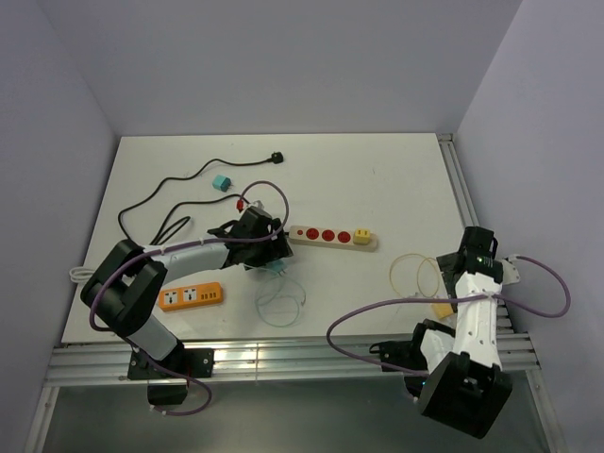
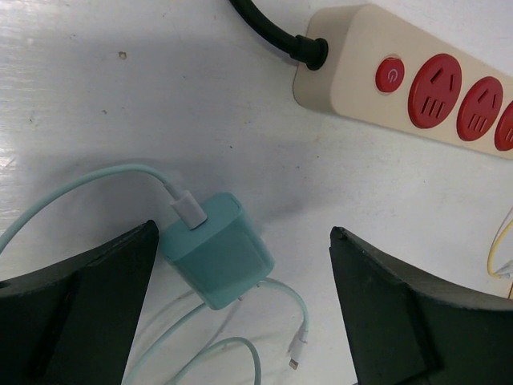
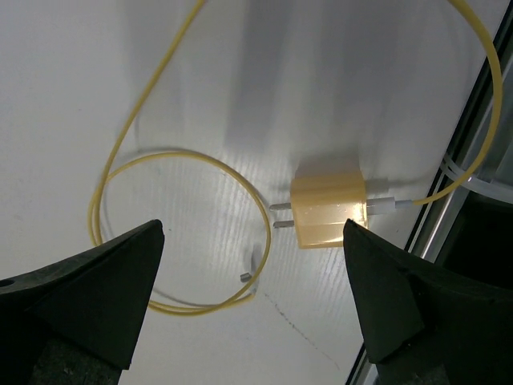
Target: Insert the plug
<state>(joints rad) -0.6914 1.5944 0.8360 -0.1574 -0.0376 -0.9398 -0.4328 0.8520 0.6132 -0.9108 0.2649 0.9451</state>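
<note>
Left arm [image 1: 137,297]: black joint housings are noted at the base and shoulder, joined by a pale grey forearm link. Right arm [image 1: 475,316]: the links are finished in white, the joints and base block in black. A purple cable [image 1: 272,186] is routed along the left arm, with a loop near the wrist. A second purple cable [image 1: 396,302] is draped in a wide arc around the right arm. The left gripper [image 2: 242,227] and right gripper [image 3: 253,224] are fitted with matte black, wedge-shaped fingers [image 2: 76,309].
</note>
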